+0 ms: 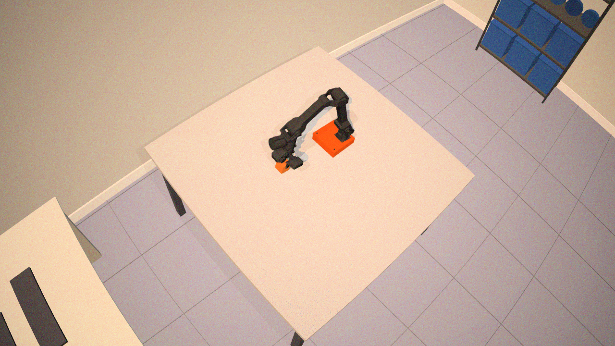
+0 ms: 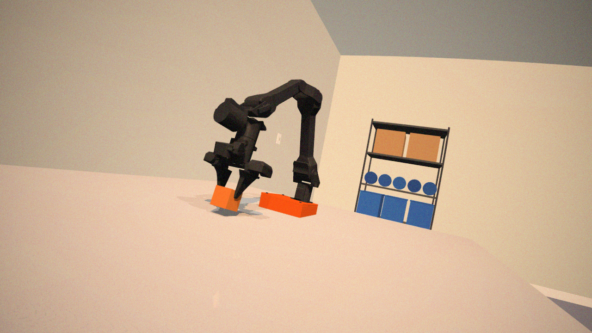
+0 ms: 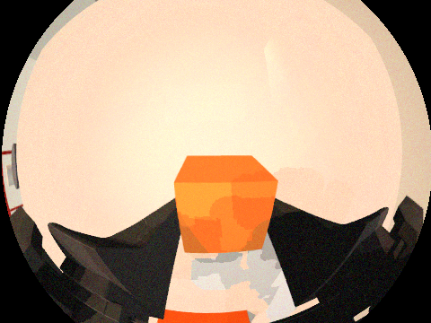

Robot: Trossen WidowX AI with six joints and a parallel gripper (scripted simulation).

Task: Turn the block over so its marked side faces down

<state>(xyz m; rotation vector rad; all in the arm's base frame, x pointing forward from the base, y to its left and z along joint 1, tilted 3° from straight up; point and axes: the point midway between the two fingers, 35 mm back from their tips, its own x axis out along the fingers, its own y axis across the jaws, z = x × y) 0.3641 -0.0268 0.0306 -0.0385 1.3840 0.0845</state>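
An orange block is clamped between two black fingers, tilted just above the worktop, near the robot's red-orange base. No mark can be made out. To turn it well, lift until its corners clear the surface, rotate slowly with a firm squeeze, then lower it flat before letting go.

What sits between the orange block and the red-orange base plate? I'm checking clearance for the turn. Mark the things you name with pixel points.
Only bare, shadowed tabletop shows between the orange block (image 1: 281, 166) (image 2: 225, 198) (image 3: 224, 206) and the red-orange base plate (image 1: 325, 138) (image 2: 281, 205) (image 3: 204, 316), seen in the wrist view.
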